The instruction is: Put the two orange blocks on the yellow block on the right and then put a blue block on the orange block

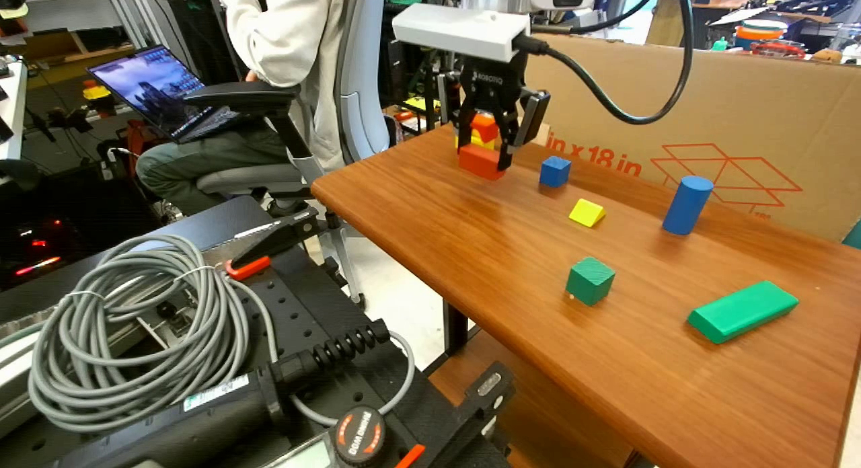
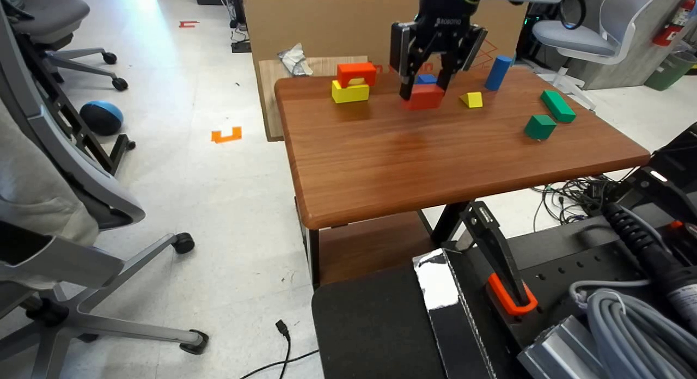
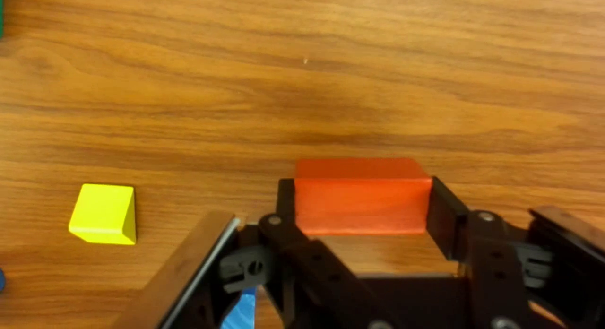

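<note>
My gripper (image 1: pixel 483 156) is shut on the redder orange block (image 1: pixel 479 164), a finger on each end. In the wrist view both fingers (image 3: pixel 363 203) press the ends of this block (image 3: pixel 361 206). It seems to be a little above the table. The lighter, arch-shaped orange block (image 2: pixel 356 72) lies on top of the yellow block (image 2: pixel 350 93). In an exterior view this stack is partly behind the gripper. The blue cube (image 1: pixel 555 172) stands on the table beside the gripper. It is partly hidden behind the held block in an exterior view (image 2: pixel 426 79).
A small yellow wedge (image 1: pixel 587 213), a tall blue cylinder (image 1: pixel 687 206), a green cube (image 1: pixel 590 281) and a long green block (image 1: pixel 743 311) stand on the table. A cardboard sheet (image 1: pixel 706 111) rises along the table's far edge. A person sits by the table's end.
</note>
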Available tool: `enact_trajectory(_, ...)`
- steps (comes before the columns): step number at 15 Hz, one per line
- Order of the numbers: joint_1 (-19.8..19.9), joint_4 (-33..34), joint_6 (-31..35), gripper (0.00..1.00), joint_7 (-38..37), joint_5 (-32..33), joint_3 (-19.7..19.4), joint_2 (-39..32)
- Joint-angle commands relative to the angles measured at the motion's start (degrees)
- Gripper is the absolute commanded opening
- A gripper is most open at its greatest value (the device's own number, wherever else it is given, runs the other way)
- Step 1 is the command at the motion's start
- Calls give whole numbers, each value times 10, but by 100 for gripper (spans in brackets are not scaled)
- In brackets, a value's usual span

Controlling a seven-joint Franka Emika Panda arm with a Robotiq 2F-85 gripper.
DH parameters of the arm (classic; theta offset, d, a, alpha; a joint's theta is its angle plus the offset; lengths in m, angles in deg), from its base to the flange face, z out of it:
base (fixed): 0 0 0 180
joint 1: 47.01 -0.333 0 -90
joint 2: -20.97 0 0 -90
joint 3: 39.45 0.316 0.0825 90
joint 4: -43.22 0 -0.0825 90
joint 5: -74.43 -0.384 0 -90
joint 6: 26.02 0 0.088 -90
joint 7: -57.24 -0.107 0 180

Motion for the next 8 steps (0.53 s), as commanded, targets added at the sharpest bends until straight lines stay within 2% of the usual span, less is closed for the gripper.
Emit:
enact_trajectory(1,17,-18,-27,41,4,-50,26,53)
enact_trajectory(4,5,-2,-35,41,-13,-63,26,67)
enact_trajectory(8,-15,25,-42,41,-57,-48,14,70)
